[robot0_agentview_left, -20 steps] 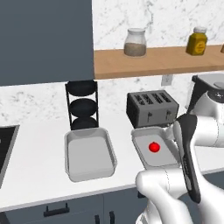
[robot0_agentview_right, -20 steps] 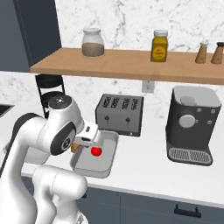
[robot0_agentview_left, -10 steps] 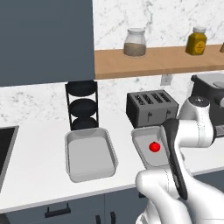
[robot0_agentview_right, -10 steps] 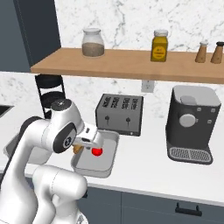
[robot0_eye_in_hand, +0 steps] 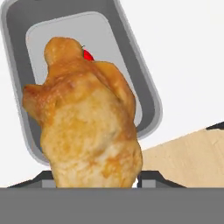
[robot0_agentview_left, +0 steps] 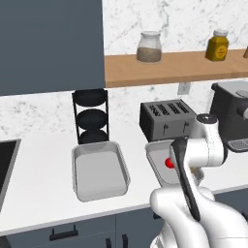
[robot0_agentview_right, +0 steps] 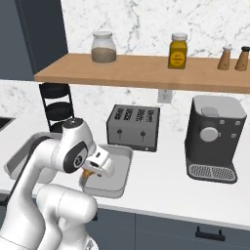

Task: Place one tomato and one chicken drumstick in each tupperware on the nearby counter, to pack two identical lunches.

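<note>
- My tool (robot0_agentview_right: 93,172) grips a chicken drumstick (robot0_eye_in_hand: 85,127), poised above the tupperware (robot0_agentview_left: 157,167) in front of the toaster (robot0_agentview_left: 167,118).
- A tomato (robot0_agentview_left: 170,163) already sits inside.
- I'd lower beside it, then release gently onto bare tray floor.

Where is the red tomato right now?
The tomato sits inside the right tupperware, in front of the toaster. In the hand view it peeks out behind the chicken drumstick.

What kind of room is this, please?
A rendered home kitchen, it seems: a toaster and a coffee machine stand on a white counter, with jars on a wooden shelf.
</note>
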### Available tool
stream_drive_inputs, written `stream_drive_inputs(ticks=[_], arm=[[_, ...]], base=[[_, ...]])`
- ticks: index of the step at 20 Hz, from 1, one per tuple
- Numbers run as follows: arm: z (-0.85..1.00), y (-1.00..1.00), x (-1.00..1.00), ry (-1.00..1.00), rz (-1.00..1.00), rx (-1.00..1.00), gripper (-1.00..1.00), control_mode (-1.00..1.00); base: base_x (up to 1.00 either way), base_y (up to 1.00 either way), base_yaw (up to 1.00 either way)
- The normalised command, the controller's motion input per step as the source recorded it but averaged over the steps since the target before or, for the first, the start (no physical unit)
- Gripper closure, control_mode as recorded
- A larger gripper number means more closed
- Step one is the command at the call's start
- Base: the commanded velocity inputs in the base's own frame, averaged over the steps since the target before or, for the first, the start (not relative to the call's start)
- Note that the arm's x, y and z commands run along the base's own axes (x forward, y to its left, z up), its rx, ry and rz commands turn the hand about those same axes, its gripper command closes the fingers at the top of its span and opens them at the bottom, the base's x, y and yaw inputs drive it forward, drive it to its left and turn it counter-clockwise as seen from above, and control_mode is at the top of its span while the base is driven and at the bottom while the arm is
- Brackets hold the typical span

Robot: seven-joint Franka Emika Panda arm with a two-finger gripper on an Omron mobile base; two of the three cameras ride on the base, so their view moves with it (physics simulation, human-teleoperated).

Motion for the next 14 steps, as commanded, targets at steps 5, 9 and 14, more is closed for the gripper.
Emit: stream_drive_inputs(ticks=[5,9,14], arm=[[-0.19,0.03,0.22,0.00,-0.28,0.04,1.00,-1.00],[-0.20,0.00,0.51,0.04,-0.07,0.00,1.00,-1.00],[-0.38,0.00,0.45,0.12,0.00,0.00,1.00,-1.00]], base=[[0.00,0.00,0.00],[0.00,0.00,0.00],[0.00,0.00,0.00]])
